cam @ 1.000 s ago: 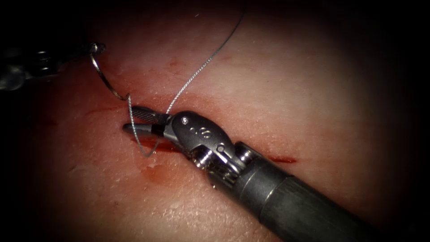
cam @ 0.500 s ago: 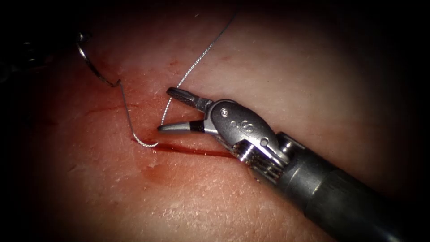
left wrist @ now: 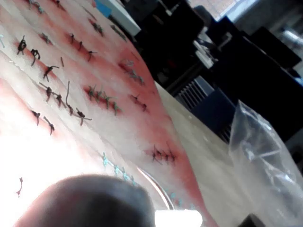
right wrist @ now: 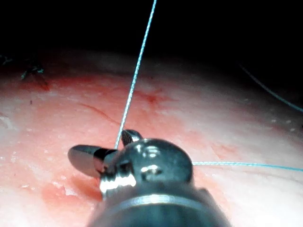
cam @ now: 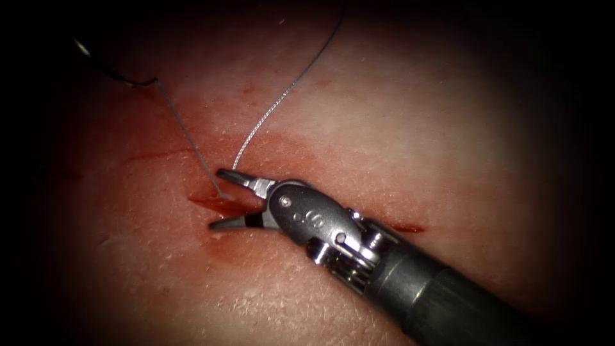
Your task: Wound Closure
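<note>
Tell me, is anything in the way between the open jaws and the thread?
Nothing visible is in the way. The right tool holds nothing, and its open jaws sit either side of the thread where it enters the cut in the tissue. The needle is out of the tissue, left of the cut.

text: one embossed mark on the clevis housing of the right tool (cam: 221, 200), just behind its jaws | reads like "S" or "8" (too small to tell which) | side: right of the cut | other views: no readable lettering, labels, brands or numbers
</note>
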Available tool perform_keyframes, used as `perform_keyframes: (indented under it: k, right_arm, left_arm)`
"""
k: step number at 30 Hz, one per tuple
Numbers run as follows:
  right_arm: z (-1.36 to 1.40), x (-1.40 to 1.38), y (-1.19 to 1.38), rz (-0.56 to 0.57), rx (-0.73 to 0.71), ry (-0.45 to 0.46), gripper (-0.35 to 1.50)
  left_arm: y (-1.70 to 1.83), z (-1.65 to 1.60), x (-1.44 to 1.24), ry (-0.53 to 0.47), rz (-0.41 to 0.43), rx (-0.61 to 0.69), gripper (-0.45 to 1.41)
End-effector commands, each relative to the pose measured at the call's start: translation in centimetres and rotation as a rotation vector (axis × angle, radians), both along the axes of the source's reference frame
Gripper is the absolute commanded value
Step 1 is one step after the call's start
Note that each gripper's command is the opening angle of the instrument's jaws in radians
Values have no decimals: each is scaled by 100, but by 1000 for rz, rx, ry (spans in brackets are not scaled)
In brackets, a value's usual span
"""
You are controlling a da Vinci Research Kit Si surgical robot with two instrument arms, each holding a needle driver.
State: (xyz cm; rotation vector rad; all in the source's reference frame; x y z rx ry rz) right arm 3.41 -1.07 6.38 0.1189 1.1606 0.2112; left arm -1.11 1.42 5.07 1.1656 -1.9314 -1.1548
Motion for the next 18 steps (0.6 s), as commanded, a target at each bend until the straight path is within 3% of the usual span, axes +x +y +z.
perform_keyframes:
  k: [1, 4, 14, 18]
  right_arm:
    - [-6, 8, 12, 5, -6, 4, -1]
    - [-5, 11, 14, 17, 16, 2, -35]
    - [-6, 8, 20, 40, 63, 0, -35]
    - [-20, -8, 27, 41, 99, 6, -35]
  left_arm:
    - [11, -9, -2, -3, -3, -7, -45]
    - [11, -9, -2, -5, -1, -9, -45]
    - [10, -9, -2, -4, -1, -9, -45]
    - [10, -10, -2, -4, -1, -9, -45]
